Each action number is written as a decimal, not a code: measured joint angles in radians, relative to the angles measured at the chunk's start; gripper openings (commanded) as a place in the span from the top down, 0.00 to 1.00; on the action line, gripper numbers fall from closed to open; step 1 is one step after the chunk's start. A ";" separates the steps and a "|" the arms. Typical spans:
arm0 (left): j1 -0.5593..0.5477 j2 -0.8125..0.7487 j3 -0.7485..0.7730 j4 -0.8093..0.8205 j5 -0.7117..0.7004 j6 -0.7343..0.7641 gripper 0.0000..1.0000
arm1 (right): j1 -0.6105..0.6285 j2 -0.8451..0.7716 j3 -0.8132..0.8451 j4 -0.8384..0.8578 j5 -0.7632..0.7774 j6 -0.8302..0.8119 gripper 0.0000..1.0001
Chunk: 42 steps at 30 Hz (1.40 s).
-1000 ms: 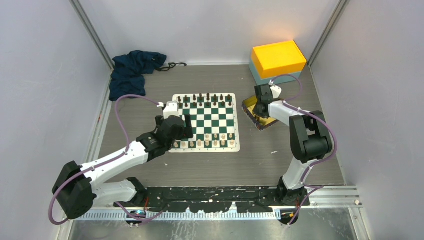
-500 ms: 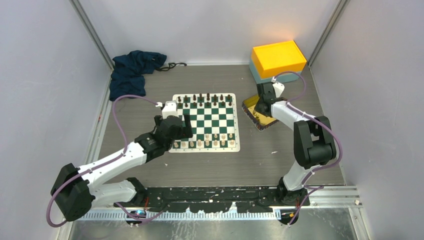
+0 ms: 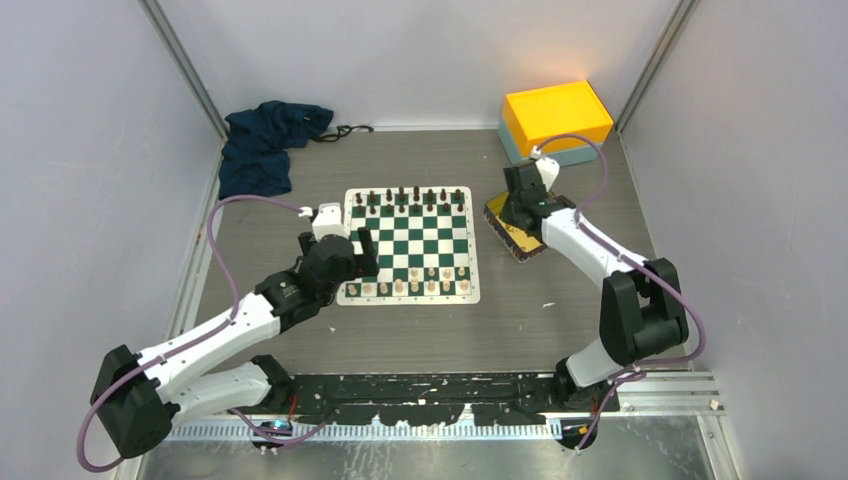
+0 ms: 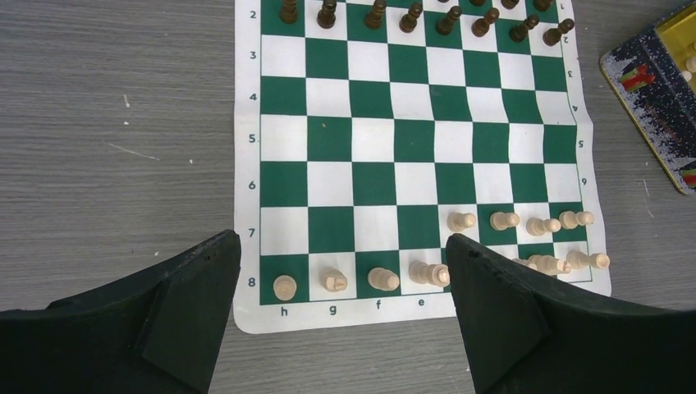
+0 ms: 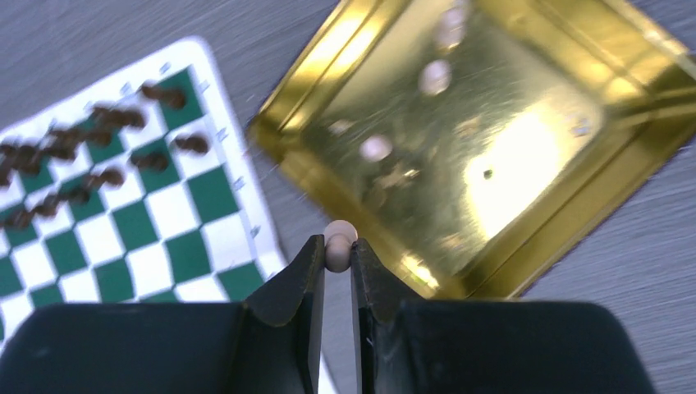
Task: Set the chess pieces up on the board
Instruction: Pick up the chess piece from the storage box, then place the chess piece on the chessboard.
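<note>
Cream in colour, a pawn (image 5: 339, 244) is pinched in the right gripper (image 5: 336, 264) over the rim of the gold tray (image 5: 299, 168), beside the board (image 4: 373, 182). The dark pieces (image 4: 410, 16) look set. The cream back row (image 4: 332, 281) looks full, with four placed pawns (image 4: 502, 220) and four squares bare. The left gripper (image 4: 341, 246) hovers wide open.

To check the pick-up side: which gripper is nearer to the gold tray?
Right. The right gripper, shut on a cream pawn, is at the gold tray rim; the left gripper is over the chessboard, farther away.

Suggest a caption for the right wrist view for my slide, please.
The right hand pinches a cream chess piece between the gold tray and the board.
</note>
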 measured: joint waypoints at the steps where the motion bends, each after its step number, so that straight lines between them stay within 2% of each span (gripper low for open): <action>1: 0.000 -0.004 -0.002 -0.003 0.000 -0.001 0.05 | 0.025 -0.007 0.003 -0.010 0.002 -0.002 0.99; 12: 0.000 -0.130 -0.029 -0.071 -0.008 -0.030 0.05 | 0.379 -0.001 0.112 -0.126 0.066 -0.004 1.00; 22: 0.000 -0.248 -0.068 -0.138 -0.008 -0.052 0.04 | 0.618 0.216 0.301 -0.182 0.136 0.004 0.99; 31: 0.000 -0.347 -0.082 -0.180 -0.026 -0.049 0.04 | 0.709 0.385 0.449 -0.223 0.155 0.012 1.00; 42: 0.000 -0.388 -0.086 -0.201 -0.033 -0.048 0.04 | 0.714 0.444 0.472 -0.240 0.154 0.038 0.99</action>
